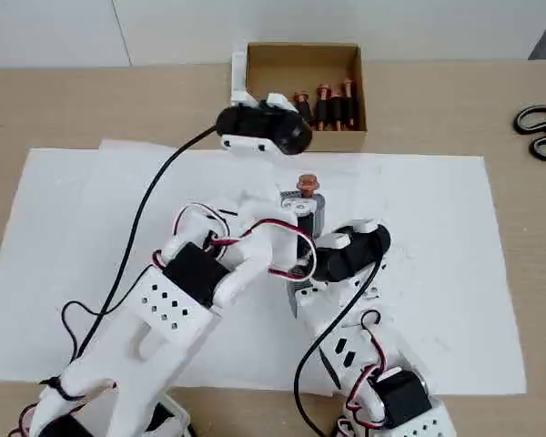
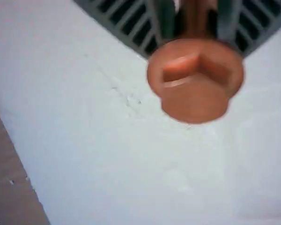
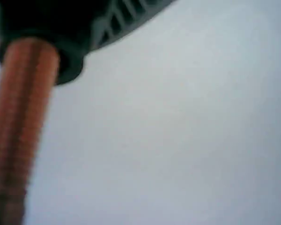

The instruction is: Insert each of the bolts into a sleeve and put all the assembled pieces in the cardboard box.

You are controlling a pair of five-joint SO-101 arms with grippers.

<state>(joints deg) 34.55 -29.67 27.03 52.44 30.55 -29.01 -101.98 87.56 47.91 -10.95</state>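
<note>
We meet the bolt point(image 2: 195, 79) head-on from the left wrist, its hex head close up and its shaft gripped by the left pincer point(image 2: 194, 14) over the white paper point(image 2: 107, 154). The right wrist adds the other end: the threaded shaft coming out of the black sleeve point(image 3: 47, 28), which the right pincer point(image 3: 84, 33) clamps. From above, the cardboard box point(image 1: 341, 140) at the surface's point(image 1: 55, 100) far edge holds four assembled pieces point(image 1: 325, 105) side by side.

Copper-orange bolt point(image 2: 195, 79), black sleeve point(image 3: 71, 63), white paper point(image 1: 437, 273)
</note>
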